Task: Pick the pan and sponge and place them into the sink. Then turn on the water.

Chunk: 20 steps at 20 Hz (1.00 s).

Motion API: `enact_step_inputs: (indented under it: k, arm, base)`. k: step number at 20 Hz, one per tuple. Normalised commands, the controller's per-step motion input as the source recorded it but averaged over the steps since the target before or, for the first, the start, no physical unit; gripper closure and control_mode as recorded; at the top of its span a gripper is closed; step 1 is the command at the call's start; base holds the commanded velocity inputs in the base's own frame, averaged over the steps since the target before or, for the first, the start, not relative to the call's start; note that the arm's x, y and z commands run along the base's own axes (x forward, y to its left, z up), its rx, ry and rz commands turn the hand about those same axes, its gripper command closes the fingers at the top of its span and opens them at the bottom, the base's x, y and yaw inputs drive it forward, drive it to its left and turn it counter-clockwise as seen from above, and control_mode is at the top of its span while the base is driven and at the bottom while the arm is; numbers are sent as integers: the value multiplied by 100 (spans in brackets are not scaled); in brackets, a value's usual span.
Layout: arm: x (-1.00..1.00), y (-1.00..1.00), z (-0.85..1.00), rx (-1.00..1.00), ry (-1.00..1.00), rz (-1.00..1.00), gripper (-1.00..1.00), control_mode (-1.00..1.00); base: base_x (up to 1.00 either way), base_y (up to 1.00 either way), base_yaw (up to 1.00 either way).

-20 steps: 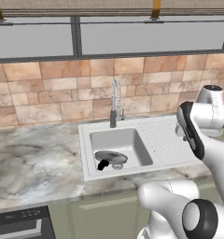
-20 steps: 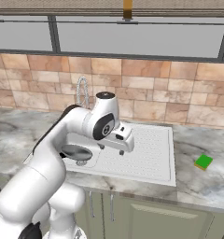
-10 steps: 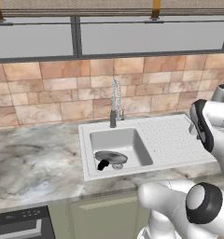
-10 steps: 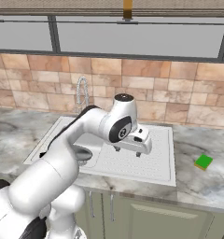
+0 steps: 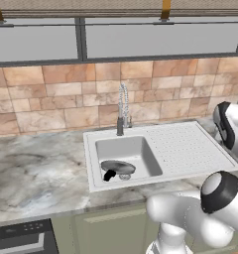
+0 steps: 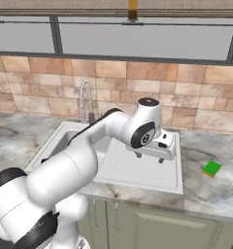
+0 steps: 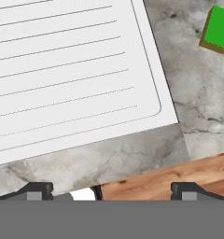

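The small round grey-steel frying pan with a short black handle (image 5: pixel 118 168) already lay in the deep square basin of the white-grey rectangular sink (image 5: pixel 190 163), near the middle of the left base view, so the first part of the task appeared done. The small flat green sponge with a yellow layer (image 6: pixel 211 168) was not yet moved: it sat on the marbled desk (image 6: pixel 220 192) at the right of the right base view, apart from the sink's rim, and in the upper right corner of the hand view (image 7: pixel 218 28).

The tool (image 6: pixel 148 158) hung above the ribbed draining board (image 7: pixel 62 70), near its right side in the right base view. Its fingers stood wide apart and held nothing.

No stream fell from the tall chrome coil-spring faucet (image 5: pixel 122 106), so the water was judged to be off. What remained, by the look of it, was grasping the sponge, dropping it in the basin and turning on the faucet.
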Motion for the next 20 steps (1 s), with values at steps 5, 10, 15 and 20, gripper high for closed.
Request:
enact_step_inputs:
  k: [5,10,15,20]
  arm:
    - [7,-47,0,0,0,0,-100,-100]
    - [2,-46,0,0,0,0,-100,-100]
    - [0,-42,0,0,0,-4,-100,-100]
    - [15,-44,0,0,0,-8,-100,-100]
  base:
    - [0,0,0]
    - [0,0,0]
    - [0,0,0]
    - [0,0,0]
